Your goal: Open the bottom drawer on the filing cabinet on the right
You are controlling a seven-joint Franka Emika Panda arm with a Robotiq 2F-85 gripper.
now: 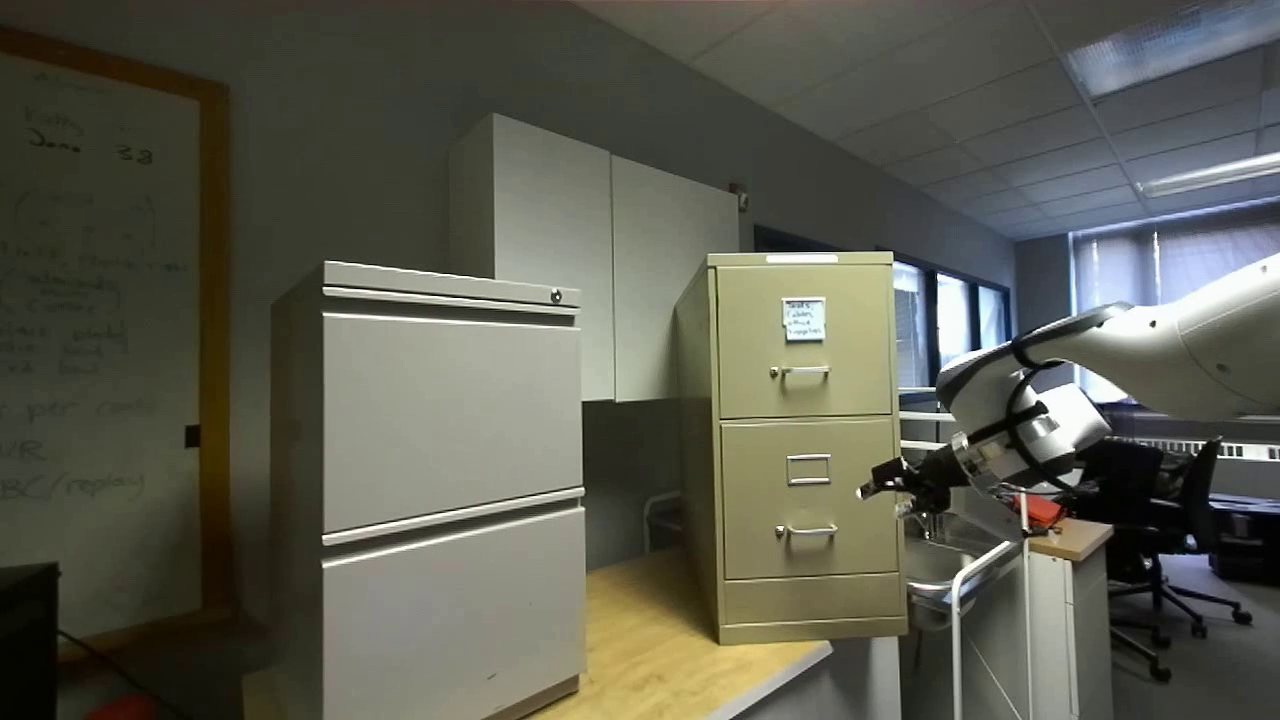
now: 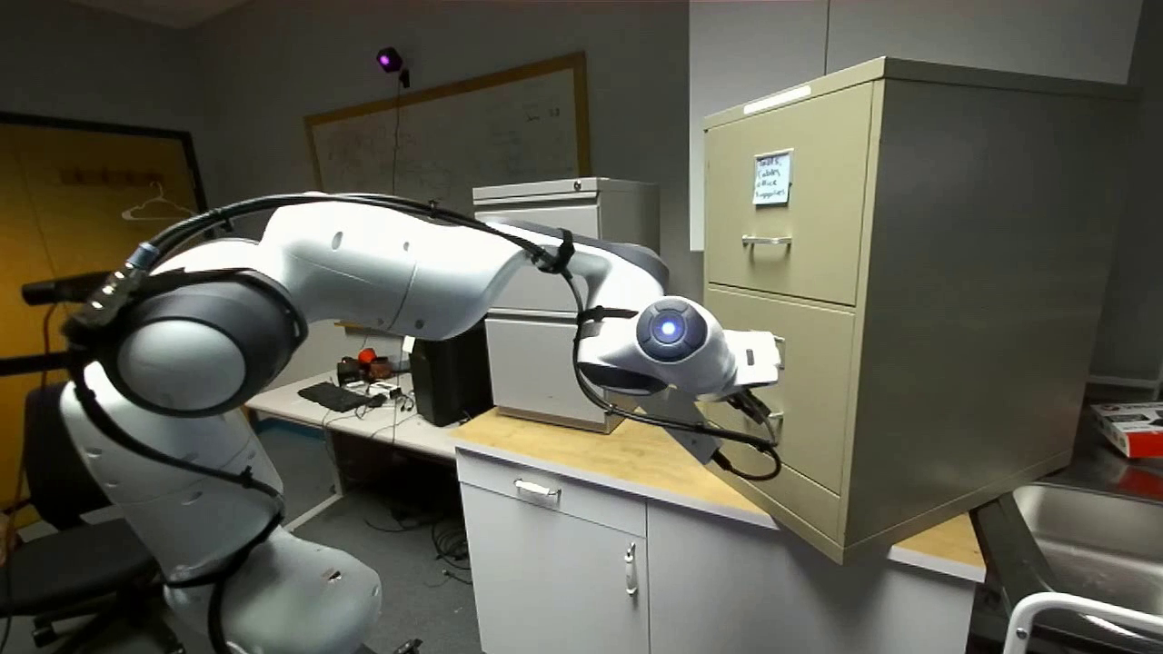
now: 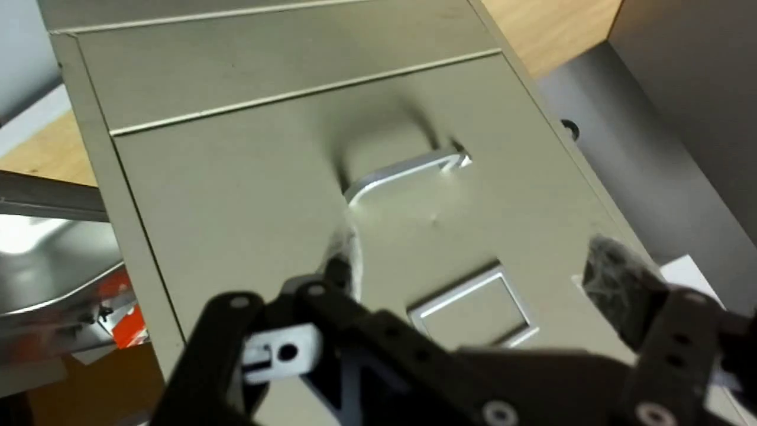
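While the gripper (image 3: 476,263), its fingers (image 3: 618,290) spread wide, appears lower than the handle (image 3: 402,171) in the wrist view, a crooked approach may push the bottom drawer (image 3: 408,236) instead.

The cabinet (image 2: 927,300) is tall and tan, made of metal. It stands up straight on the counter (image 1: 650,625), and one bottom front corner of it sticks out past the edge. The bottom drawer (image 1: 808,505) is closed all the way, flat with the front. It is plain tan, with a bent silver handle (image 3: 402,171) and a small silver frame (image 1: 808,482) above that.
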